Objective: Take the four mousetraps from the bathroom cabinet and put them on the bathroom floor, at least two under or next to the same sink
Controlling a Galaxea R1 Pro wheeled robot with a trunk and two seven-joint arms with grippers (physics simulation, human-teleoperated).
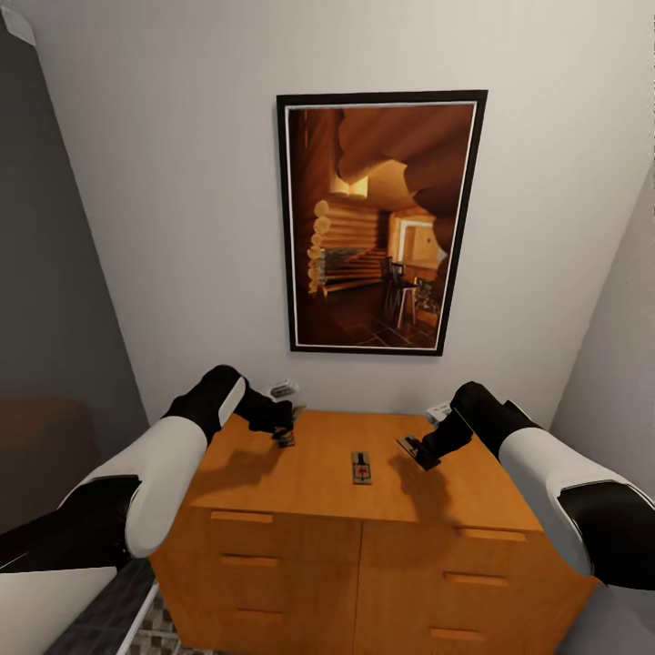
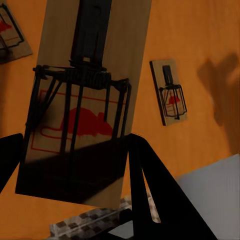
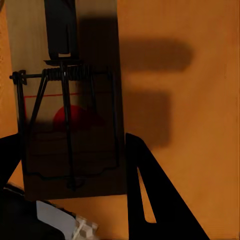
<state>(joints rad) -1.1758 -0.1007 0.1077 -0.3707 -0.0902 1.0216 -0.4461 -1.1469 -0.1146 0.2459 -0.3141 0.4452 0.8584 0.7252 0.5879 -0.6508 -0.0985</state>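
Each black end effector, left (image 1: 285, 434) and right (image 1: 414, 452), grips a flat tan wooden mousetrap (image 2: 80, 100) above the smooth orange cabinet (image 1: 309, 473); a third mousetrap (image 1: 361, 468) lies flat.

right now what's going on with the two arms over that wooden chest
The robot stands facing the orange-brown cabinet under a framed picture. Each arm has picked up a mousetrap: the left gripper holds one above the left part of the cabinet top, and the right gripper holds another above the right part. A third mousetrap lies flat in the middle of the top, between them. None is on the bathroom floor yet.
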